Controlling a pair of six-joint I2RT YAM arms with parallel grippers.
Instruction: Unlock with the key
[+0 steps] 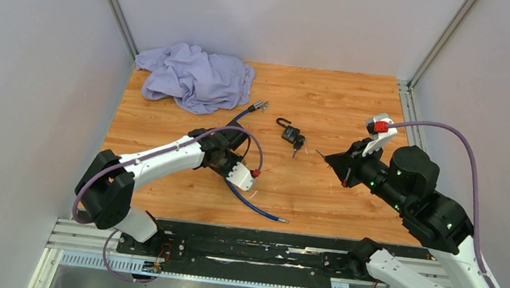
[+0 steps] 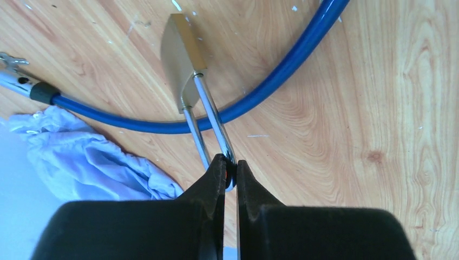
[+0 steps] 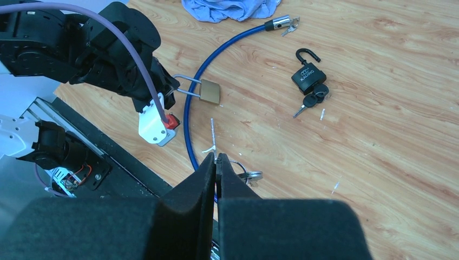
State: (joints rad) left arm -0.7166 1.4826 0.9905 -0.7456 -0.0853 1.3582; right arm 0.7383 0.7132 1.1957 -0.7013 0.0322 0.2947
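Legible marking: the black padlock carries white lettering on its body that appears to read "KAUNG" – the first letters are clear, the rest less so. No other writing can be read. Padlocks, count two: the black one, lying on the table with its shackle swung open and a small bunch of keys at its base, and one brass padlock. The brass padlock is held up just beside the blue cable, with its steel shackle crossing over the cable. The left gripper is clamped on the bend of that shackle, fingers pressed against it from both sides. The right gripper is closed on a silver key, blade pointing toward the brass padlock but apart from it – a key ring hangs beside the fingers. Cables, count one; its metal end fitting rests near the single purple cloth at the far left of the table.
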